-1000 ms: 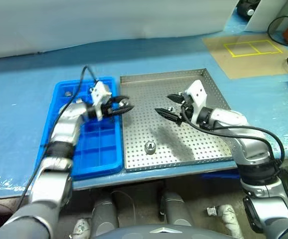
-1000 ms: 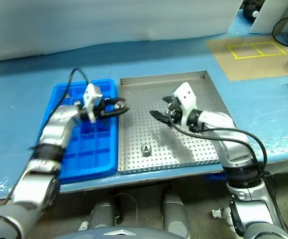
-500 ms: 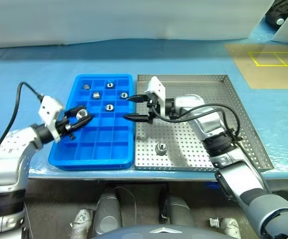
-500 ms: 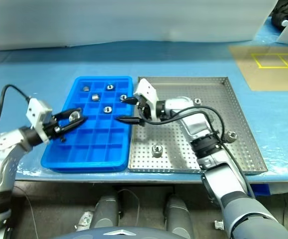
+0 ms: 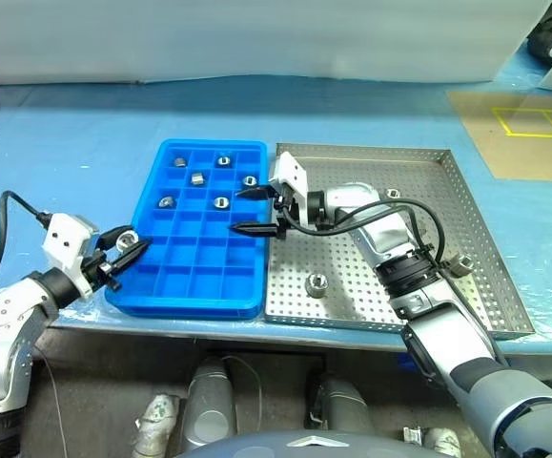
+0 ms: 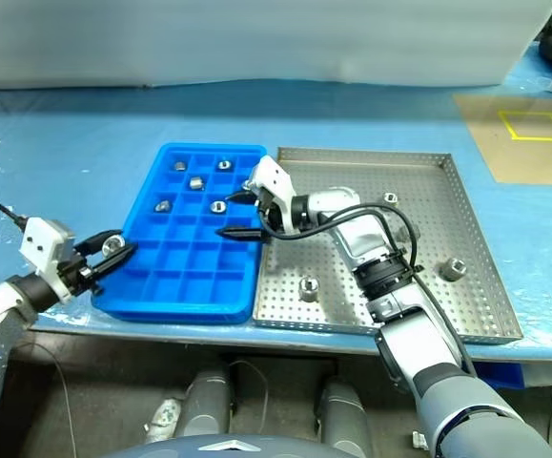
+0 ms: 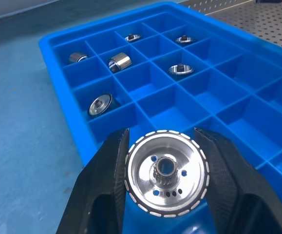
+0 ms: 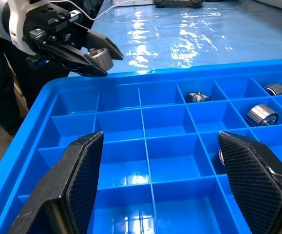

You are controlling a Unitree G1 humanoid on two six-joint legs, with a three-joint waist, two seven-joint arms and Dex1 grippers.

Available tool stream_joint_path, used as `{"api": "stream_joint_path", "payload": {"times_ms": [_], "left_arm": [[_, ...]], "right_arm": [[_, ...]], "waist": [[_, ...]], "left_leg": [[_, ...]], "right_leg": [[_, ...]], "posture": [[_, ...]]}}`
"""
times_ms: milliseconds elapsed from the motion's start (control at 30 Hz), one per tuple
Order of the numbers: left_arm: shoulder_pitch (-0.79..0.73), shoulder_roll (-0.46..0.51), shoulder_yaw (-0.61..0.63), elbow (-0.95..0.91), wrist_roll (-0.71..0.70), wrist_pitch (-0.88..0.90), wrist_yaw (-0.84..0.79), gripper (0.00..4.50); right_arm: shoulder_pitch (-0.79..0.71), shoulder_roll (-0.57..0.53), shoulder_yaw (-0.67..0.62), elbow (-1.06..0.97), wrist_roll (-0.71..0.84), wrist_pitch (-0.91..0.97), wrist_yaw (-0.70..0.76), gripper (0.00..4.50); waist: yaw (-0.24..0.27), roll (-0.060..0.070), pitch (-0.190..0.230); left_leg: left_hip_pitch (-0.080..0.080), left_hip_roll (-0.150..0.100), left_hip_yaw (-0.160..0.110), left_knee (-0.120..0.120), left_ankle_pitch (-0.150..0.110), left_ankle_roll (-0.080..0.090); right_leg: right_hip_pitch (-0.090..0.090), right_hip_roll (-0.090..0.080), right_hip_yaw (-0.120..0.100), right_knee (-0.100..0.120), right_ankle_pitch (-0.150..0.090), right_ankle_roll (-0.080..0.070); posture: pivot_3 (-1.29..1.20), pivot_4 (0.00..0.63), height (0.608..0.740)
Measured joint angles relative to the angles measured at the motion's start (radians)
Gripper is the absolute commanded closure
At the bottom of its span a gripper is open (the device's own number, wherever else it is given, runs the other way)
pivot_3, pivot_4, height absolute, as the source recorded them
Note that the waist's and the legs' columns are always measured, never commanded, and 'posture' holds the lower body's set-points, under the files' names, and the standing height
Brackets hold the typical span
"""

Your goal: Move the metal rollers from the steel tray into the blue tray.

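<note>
My left gripper is shut on a silvery metal roller with a toothed centre hole. It hangs just outside the near left corner of the blue tray. Several rollers lie in the blue tray's far compartments. My right gripper stands open and holds nothing, above the blue tray's right edge, pointing left. In the right wrist view its fingers spread wide over bare compartments. The steel tray holds four loose rollers: one near the front, one at the right, two towards the back.
The trays sit side by side, touching, on a table under a blue sheet. The table's front edge runs just below both trays. A tan mat with yellow lines lies at the far right. A black cable loops from my left wrist.
The camera has swung left. My left gripper carried the roller from the blue tray's right side to its near left corner. My right gripper swung from over the steel tray to the blue tray's right edge.
</note>
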Motion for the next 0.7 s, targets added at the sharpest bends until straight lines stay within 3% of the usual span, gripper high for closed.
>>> {"api": "stream_joint_path", "payload": {"times_ms": [100,367,533,700], "left_arm": [[-0.032,-0.002,-0.024,0.05,0.005,-0.014,0.005,2.74],[-0.036,0.015,-0.06,0.13,0.041,-0.056,0.0,0.11],[-0.066,0.019,-0.068,0.159,0.058,-0.078,0.012,0.02],[-0.189,0.004,-0.123,0.15,0.042,-0.078,0.002,0.02]], "right_arm": [[0.014,-0.006,-0.006,-0.003,-0.007,0.002,-0.007,0.63],[0.036,-0.023,-0.022,-0.025,-0.008,0.02,-0.032,0.63],[0.045,-0.027,-0.023,-0.029,-0.009,0.022,-0.04,0.63],[0.05,-0.038,-0.027,-0.056,-0.009,0.031,-0.051,0.63]], "waist": [[-0.004,0.0,0.0],[-0.012,-0.001,0.0],[-0.01,-0.001,0.0],[-0.008,-0.001,0.0]], "left_leg": [[0.0,0.0,0.0,0.0,0.0,0.0],[0.0,0.001,0.0,0.0,0.001,-0.001],[0.001,0.001,0.0,0.001,0.001,-0.001],[0.001,0.001,0.0,0.004,0.001,-0.002]], "right_leg": [[-0.001,0.001,0.0,0.0,0.0,0.0],[-0.001,0.002,0.0,0.0,0.0,-0.001],[0.0,0.002,0.0,0.002,0.0,-0.001],[0.0,0.001,0.001,0.006,0.0,-0.001]], "posture": [[0.18,0.15,0.74],[0.15,0.15,0.74],[0.12,0.15,0.74],[0.03,0.15,0.74]]}}
